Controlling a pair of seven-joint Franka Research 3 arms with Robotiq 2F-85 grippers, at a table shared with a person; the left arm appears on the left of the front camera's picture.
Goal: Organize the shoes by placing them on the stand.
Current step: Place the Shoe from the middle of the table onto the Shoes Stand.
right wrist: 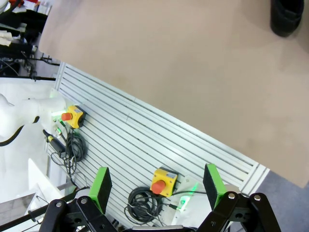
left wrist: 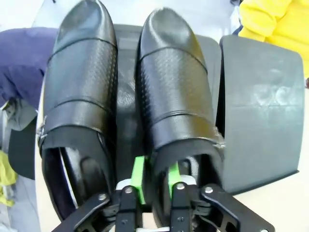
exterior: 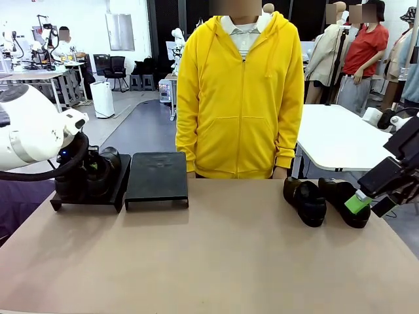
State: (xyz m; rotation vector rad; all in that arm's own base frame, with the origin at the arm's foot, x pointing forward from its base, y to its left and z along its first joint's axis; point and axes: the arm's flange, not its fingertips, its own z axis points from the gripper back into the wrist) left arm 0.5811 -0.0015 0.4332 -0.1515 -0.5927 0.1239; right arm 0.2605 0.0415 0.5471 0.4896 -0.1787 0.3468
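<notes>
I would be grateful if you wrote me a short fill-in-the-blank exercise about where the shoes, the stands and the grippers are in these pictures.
1. The black stand at the robot's left carries ____ glossy black leather slip-on shoes.
2. Two more such shoes lie on the tan table, at the robot's ____ side.
3. The right gripper has its jaws ____.
4. The person across the table wears a ____ hooded jacket.

Missing words: two; right; open; yellow.
</notes>
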